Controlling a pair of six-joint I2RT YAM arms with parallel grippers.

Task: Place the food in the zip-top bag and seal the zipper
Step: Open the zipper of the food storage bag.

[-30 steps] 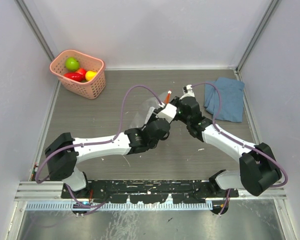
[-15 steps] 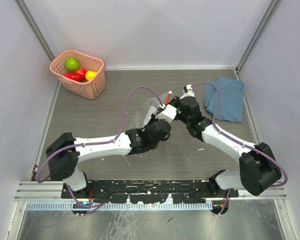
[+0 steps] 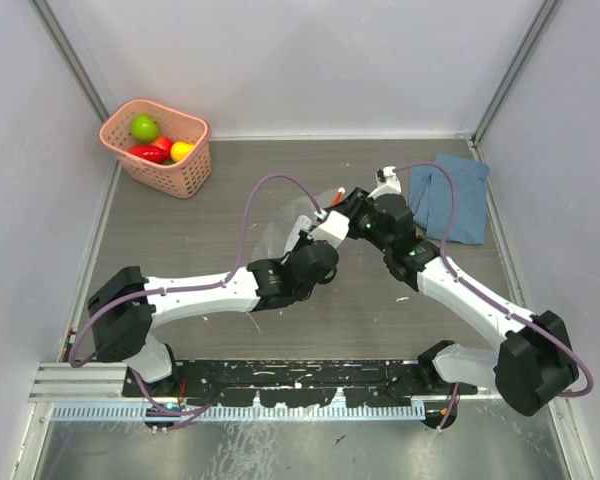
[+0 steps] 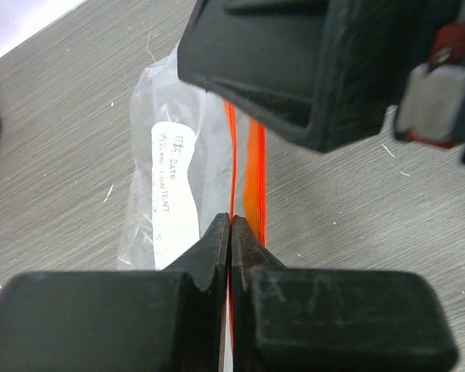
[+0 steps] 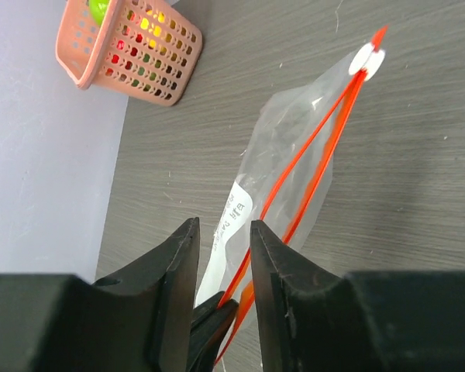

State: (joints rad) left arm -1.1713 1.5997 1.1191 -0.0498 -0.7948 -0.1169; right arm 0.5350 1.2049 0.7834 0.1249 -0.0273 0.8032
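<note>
At the middle of the bench [image 3: 150, 240], my left pincer [image 4: 230, 223] clenches the orange-red zipper strip [image 4: 256, 167] of the clear crinkly bag [image 5: 283, 147]; my right pincer [image 5: 221, 232] hangs released (bag-opening step, I judge). Next I'd spread its mouth for the glossy toy food [image 3: 160, 145].

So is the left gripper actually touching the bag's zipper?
Touching. The left wrist view shows the left gripper shut, with the orange zipper running straight in between its closed fingertips, no gap visible.

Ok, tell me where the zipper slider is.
In the right wrist view, the slider sits upper right, at the far end of the zipper, well right of the basket.
</note>
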